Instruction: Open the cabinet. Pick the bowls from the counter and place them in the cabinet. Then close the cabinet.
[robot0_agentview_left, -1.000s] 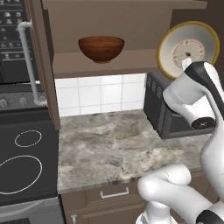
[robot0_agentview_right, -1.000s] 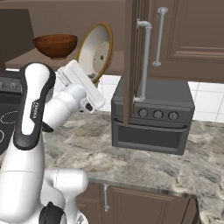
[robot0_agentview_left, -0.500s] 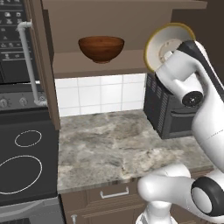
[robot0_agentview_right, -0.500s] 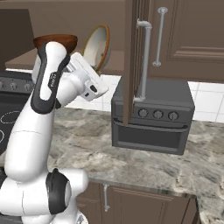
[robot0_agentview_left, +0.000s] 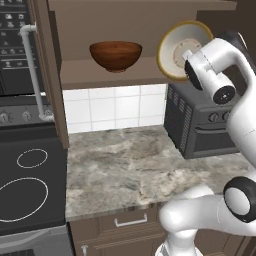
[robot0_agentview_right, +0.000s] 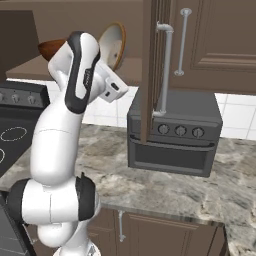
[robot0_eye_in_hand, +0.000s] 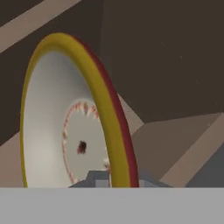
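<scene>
The cabinet (robot0_agentview_left: 82, 72) stands open. On its shelf rests the reddish-brown wooden bowl (robot0_agentview_left: 115, 55), upright, also visible past the arm (robot0_agentview_right: 49, 48). My gripper (robot0_agentview_left: 189, 56) is shut on the rim of the cream-white bowl with the tan rim (robot0_agentview_left: 176, 46). It holds that bowl on edge at the right end of the cabinet opening, just above shelf level. In the hand view the bowl (robot0_eye_in_hand: 65, 118) stands upright on its rim, which runs down between my fingertips (robot0_eye_in_hand: 114, 181). From the right, the bowl (robot0_agentview_right: 113, 44) sits above the hand. The counter (robot0_agentview_left: 120, 165) lies below.
The left cabinet door (robot0_agentview_left: 47, 75) swings out beside the stovetop (robot0_agentview_left: 25, 185). The right door (robot0_agentview_right: 151, 70) stands edge-on over the black toaster oven (robot0_agentview_right: 175, 135), close to my hand. A closed cabinet (robot0_agentview_right: 220, 45) hangs further right. A drawer (robot0_agentview_left: 130, 220) is under the counter.
The arm has swung the cream-white bowl up and left, from above the toaster oven into the cabinet opening. The wooden bowl has stayed on the shelf.
</scene>
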